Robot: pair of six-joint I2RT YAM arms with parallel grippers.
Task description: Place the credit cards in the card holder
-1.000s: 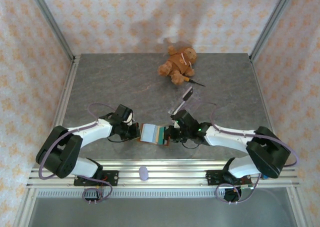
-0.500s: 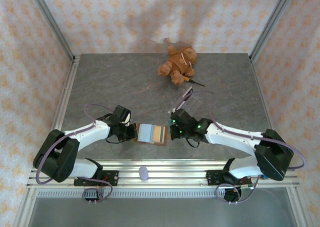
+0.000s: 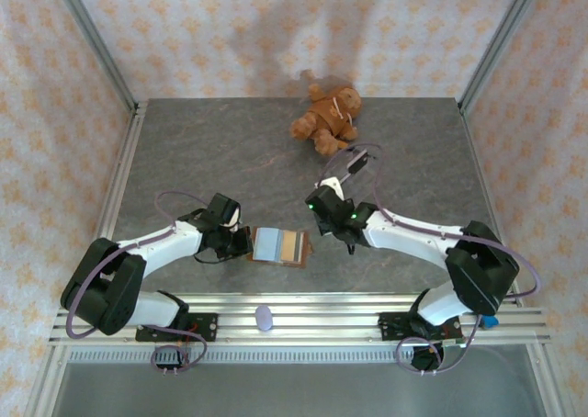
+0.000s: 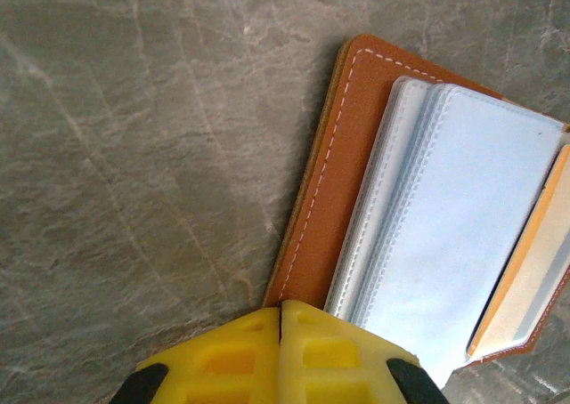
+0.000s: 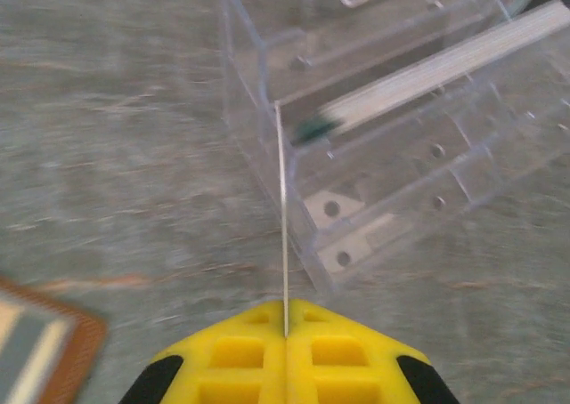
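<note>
A brown wallet lies open near the table's front, its clear sleeves facing up. My left gripper is shut on the near corner of the wallet's brown cover. My right gripper is shut on a credit card, seen edge-on as a thin white line. The card's far end reaches the clear acrylic card holder, which has another card lying in a slot. From above, the right gripper sits just in front of that holder.
A brown teddy bear lies at the back of the table, behind the holder. A small pale object sits on the front rail between the arm bases. The wallet's corner shows at the right wrist view's lower left.
My right gripper has left the wallet and moved back and right to the clear holder, carrying the card. The left gripper has stayed at the wallet's left edge.
</note>
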